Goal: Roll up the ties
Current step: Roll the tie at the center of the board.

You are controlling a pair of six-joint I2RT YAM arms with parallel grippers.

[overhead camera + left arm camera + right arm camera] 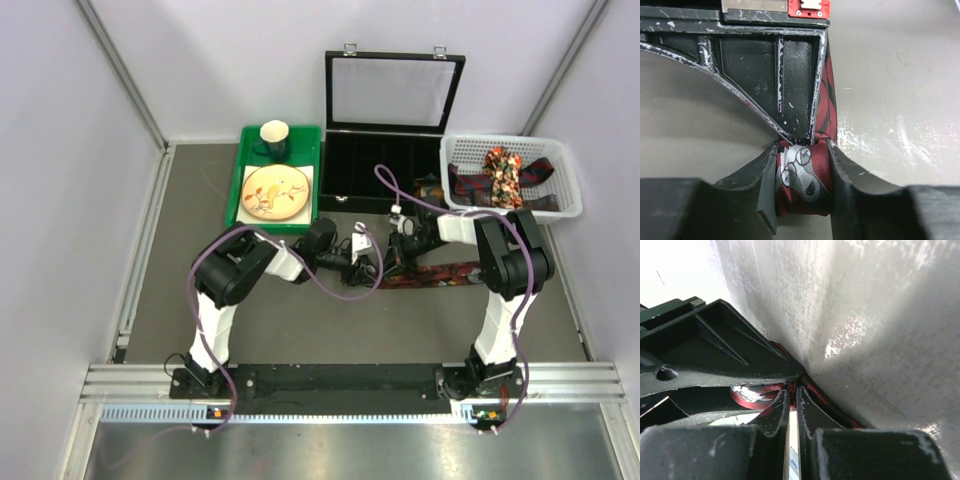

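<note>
A dark maroon tie (440, 273) with grey figures lies on the table, its free length running right from the grippers. My left gripper (365, 262) is shut on the rolled end of this tie (802, 175), which fills the space between its fingers (765, 185). My right gripper (390, 262) meets it head-on, its fingers (777, 412) pinched nearly together on the tie's fabric (752, 395). More ties lie in the white basket (565, 205): a red-orange floral one (503, 170) and dark striped ones (470, 185).
An open black compartment case (385, 180) stands behind the grippers. A green tray (235, 195) at the back left holds a plate (274, 191) and a mug (274, 140). Purple cables loop over both arms.
</note>
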